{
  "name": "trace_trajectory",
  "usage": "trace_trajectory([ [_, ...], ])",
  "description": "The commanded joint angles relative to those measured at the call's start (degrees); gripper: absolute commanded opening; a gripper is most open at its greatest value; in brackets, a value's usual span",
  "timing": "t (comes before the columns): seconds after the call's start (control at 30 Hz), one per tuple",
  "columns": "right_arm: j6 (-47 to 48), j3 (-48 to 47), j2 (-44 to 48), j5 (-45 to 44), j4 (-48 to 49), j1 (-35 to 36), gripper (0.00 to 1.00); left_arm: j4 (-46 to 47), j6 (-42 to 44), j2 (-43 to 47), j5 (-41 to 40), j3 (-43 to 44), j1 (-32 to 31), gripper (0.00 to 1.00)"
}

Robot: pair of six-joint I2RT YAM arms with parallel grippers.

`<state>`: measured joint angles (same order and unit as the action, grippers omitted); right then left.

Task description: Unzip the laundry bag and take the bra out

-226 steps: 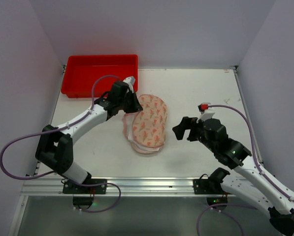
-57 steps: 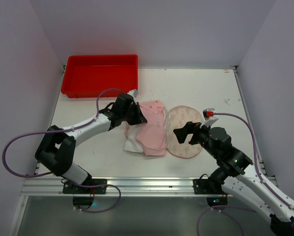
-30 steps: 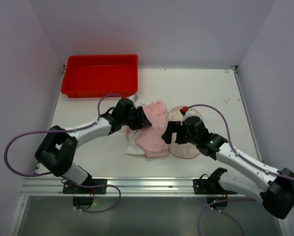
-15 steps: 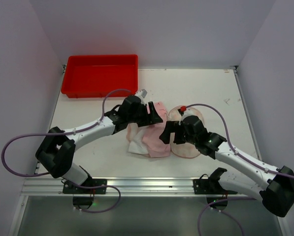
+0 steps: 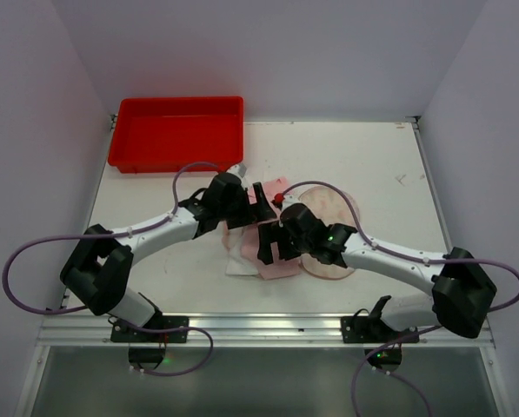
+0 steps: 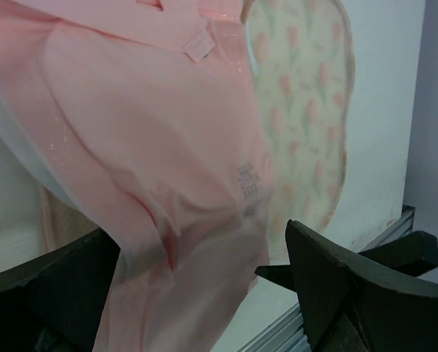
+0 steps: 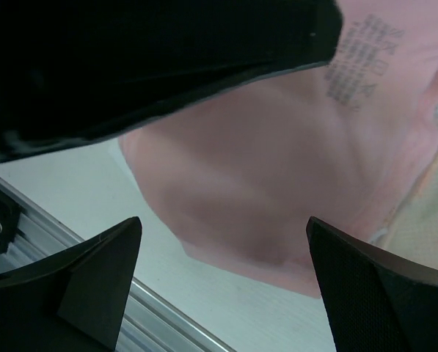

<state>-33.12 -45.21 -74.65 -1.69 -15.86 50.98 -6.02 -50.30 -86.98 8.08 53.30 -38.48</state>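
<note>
Bra (image 5: 242, 257) lies crumpled, pink over white, near the middle of the desk (image 5: 372, 165). Bag's opened flap lies flat just right of the bra, its near edge touching or tucked under the bra's pink fabric; right arm crosses over the flap's lower half. In the left wrist view the bag's printed flap shows beyond the bra's right edge. Zipper not made out.

Left gripper (image 5: 261, 198) sits over the bra's far part, fingers (image 6: 329, 293) spread wide and released, pink fabric hanging between them but not pinched. Right gripper (image 5: 272, 248) is over the bra's near half, also released, fingers (image 7: 380, 293) well apart above the pink fabric and a small printed label. A black part of the left arm fills the top of the right wrist view, so the two grippers are close together over the bra.

Red tray (image 5: 176, 130) sits well apart from the bag, at the desk's far left corner.
</note>
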Motion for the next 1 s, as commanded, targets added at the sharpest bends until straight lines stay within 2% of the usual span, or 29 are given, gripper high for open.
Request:
trace_trajectory([
  [0.0, 2.10, -4.44, -3.55, -2.26, -1.89, 2.01, 0.95, -0.57, 1.26, 2.60, -1.66, -1.18, 1.21, 0.96],
  [0.2, 3.85, -8.48, -5.94, -5.86, -5.76, 6.05, 0.93, -0.22, 2.05, -0.02, 0.70, -0.83, 3.23, 0.97],
  [0.33, 6.14, -12.08, -8.48, -11.65, -8.83, 11.14, 0.93, -0.04, 2.23, -1.17, 2.29, -0.04, 3.94, 0.97],
  [0.4, 7.63, -13.93, -9.37, -15.96, -9.98, 12.73, 0.93, -0.92, 2.40, -0.56, 3.08, 0.23, 4.55, 0.98],
  [0.63, 10.71, -17.89, -15.60, -19.66, -9.98, 15.29, 0.91, -6.02, 5.30, 3.92, 3.52, 0.67, 10.43, 1.00],
  [0.87, 11.59, -19.21, -19.91, -21.33, -9.19, 15.38, 0.76, -9.00, 8.38, 9.19, 5.81, -2.49, 18.87, 1.00],
  [0.97, 11.77, -19.21, -19.48, -23.17, -9.37, 15.46, 0.60, -9.89, 9.08, 12.00, 6.42, -4.07, 20.54, 1.00],
])
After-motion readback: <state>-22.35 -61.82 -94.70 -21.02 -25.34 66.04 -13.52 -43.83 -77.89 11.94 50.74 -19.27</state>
